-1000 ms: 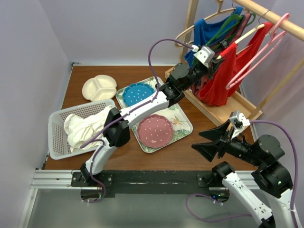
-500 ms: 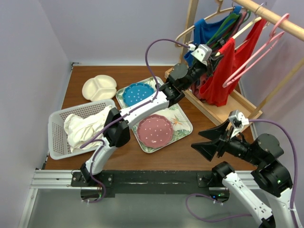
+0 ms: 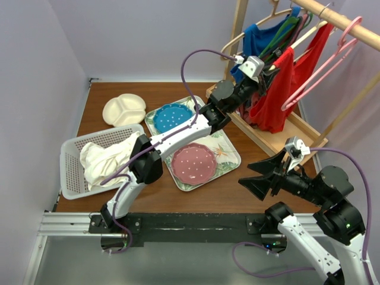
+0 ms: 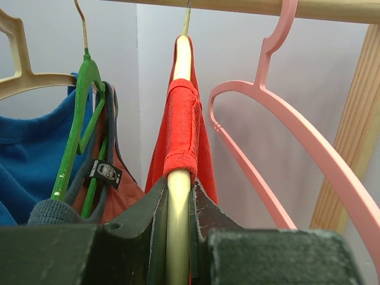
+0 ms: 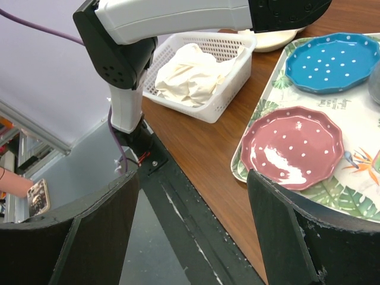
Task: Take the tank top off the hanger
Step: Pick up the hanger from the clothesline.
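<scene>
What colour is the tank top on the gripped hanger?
The tank top is red, clearest in left wrist view.

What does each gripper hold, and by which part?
Left gripper clamps the cream hanger by its arm, just below the red strap. Right gripper holds nothing.
</scene>
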`<action>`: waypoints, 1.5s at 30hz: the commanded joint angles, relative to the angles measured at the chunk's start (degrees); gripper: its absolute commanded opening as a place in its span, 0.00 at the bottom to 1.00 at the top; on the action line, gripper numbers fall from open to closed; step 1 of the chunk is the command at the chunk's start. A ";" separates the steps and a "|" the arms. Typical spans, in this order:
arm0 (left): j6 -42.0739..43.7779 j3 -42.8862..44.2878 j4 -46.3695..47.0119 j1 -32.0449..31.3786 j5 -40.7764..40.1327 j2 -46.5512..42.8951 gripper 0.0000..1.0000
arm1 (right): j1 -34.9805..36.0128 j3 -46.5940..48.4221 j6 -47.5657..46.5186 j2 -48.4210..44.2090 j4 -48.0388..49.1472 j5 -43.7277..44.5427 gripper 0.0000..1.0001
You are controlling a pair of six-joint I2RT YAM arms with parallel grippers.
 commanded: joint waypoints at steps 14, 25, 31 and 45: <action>1.22 -4.07 15.80 -0.15 2.12 -10.06 0.00 | 0.01 -0.12 2.42 0.08 2.39 0.47 0.77; 4.65 -18.48 17.03 -0.06 0.71 -19.02 0.00 | 0.01 -0.48 3.03 1.39 4.24 0.47 0.77; 2.82 -26.13 18.53 0.47 0.62 -24.29 0.00 | 0.01 1.02 1.89 3.24 6.16 2.40 0.77; -2.46 -48.43 16.85 2.58 -0.87 -42.04 0.00 | 0.01 19.11 0.23 22.65 19.18 17.15 0.72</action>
